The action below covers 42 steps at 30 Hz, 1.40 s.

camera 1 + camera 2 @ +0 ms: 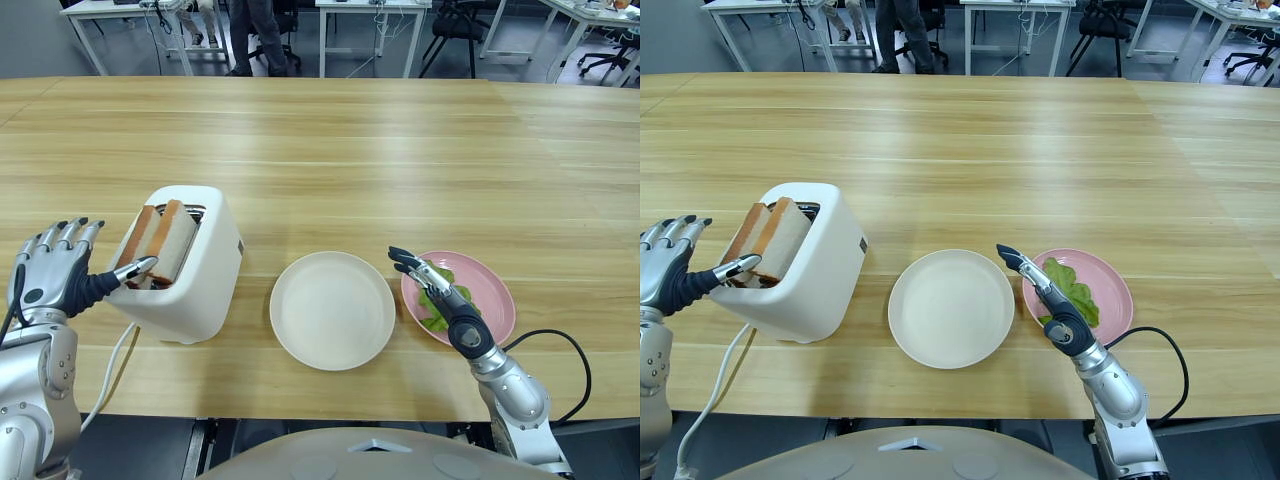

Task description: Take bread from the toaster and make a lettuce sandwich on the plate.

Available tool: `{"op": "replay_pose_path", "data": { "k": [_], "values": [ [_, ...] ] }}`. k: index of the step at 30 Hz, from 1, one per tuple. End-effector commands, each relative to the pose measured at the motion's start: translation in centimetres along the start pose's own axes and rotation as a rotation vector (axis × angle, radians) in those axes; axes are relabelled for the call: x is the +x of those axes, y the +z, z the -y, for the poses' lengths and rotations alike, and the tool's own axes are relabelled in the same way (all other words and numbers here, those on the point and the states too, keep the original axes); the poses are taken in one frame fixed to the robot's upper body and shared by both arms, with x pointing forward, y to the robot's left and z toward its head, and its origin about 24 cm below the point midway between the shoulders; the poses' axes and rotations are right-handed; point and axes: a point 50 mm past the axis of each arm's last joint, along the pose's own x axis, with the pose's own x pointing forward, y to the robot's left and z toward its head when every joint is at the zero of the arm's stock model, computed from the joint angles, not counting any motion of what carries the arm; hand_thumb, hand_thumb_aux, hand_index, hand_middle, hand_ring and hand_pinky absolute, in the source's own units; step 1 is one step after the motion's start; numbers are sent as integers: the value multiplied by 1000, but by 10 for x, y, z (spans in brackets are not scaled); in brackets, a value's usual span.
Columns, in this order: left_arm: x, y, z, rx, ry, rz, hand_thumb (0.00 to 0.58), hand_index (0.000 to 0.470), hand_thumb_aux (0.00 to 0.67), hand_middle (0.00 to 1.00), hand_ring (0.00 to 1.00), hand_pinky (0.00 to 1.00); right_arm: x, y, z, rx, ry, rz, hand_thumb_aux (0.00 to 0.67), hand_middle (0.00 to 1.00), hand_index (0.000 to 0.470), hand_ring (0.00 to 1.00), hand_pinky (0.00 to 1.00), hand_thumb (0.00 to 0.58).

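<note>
bread [160, 243] stands raised in the toaster [205, 290], left hand [55, 272] beside it, fingers apart, thumb at the near slice, nothing gripped; best to pinch one slice across its faces, lift straight up, avoid tipping the toaster.

Paired head eyes look forward and down, sharing the table [350, 150].

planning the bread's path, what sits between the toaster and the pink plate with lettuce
An empty cream plate lies between the toaster and the pink plate, with bare table on either side; both eye views show it.
</note>
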Motion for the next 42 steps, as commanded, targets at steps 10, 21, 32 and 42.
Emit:
{"op": "replay_pose_path", "data": {
  "k": [10,21,32,42],
  "values": [
    [6,-1,-6,-123,112,-24,0,0,0,0,0,0,-1,-1,0,4,-6,-20,0,0,0,0,0,0],
    [18,6,19,-131,45,-28,0,0,0,0,0,0,-1,0,-2,7,-5,-19,0,0,0,0,0,0],
    [14,18,31,-30,-60,24,0,0,0,0,0,0,-2,1,-2,8,-8,-24,0,0,0,0,0,0],
    [18,37,16,-63,3,118,580,460,670,0,0,0,-1,0,-4,8,-11,-27,0,0,0,0,0,0]
  ]
}}
